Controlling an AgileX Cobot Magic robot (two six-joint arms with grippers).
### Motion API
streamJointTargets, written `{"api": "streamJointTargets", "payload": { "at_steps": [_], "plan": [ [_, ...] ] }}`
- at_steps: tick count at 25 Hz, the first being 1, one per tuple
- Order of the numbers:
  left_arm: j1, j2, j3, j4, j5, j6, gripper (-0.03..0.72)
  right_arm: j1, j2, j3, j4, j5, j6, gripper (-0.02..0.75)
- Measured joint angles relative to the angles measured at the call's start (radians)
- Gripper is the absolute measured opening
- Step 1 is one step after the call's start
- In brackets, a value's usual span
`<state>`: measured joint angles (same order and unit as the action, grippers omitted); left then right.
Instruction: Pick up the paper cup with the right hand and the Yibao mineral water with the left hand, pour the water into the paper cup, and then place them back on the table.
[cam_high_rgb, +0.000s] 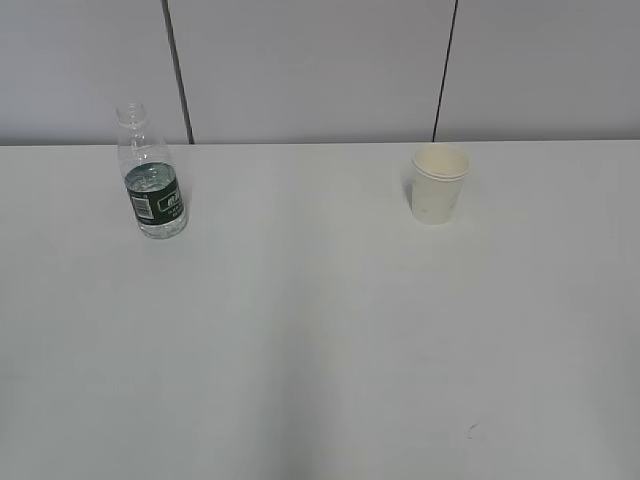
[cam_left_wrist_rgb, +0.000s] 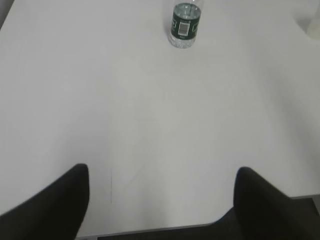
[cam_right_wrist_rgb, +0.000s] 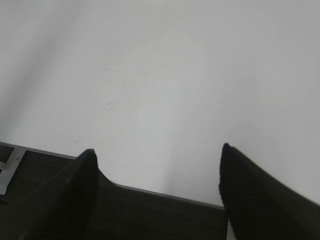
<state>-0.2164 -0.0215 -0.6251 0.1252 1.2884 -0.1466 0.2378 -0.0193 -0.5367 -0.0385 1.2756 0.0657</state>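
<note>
Bottle (cam_high_rgb: 152, 180) and cup (cam_high_rgb: 439, 183) are stood well apart, one per arm.
Both pincers, left (cam_left_wrist_rgb: 160, 200) and right (cam_right_wrist_rgb: 156, 192), are held open and empty above the worktop (cam_high_rgb: 320, 340).

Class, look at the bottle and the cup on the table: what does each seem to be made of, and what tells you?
Bottle: clear glossy plastic, probably; you see through it above the dark green label.
Cup: matte cream paper, it seems, with a rolled rim.

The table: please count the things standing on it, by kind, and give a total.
Plastic bottle: 1
Paper cup: 1
Total on the table: 2
</note>
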Motion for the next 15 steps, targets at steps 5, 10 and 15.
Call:
{"api": "streamJointTargets", "payload": {
  "at_steps": [5, 10, 15],
  "plan": [
    [0.0, 0.0, 0.065, -0.022, -0.032, 0.003, 0.542, 0.0, 0.0, 0.02, 0.0, -0.065, -0.006, 0.586],
    [0.0, 0.0, 0.097, -0.029, -0.142, 0.004, 0.542, 0.0, 0.0, 0.049, 0.0, -0.113, -0.007, 0.586],
    [0.0, 0.0, 0.112, -0.049, -0.169, 0.019, 0.542, 0.0, 0.0, 0.051, 0.0, -0.118, -0.007, 0.586]
  ]
}}
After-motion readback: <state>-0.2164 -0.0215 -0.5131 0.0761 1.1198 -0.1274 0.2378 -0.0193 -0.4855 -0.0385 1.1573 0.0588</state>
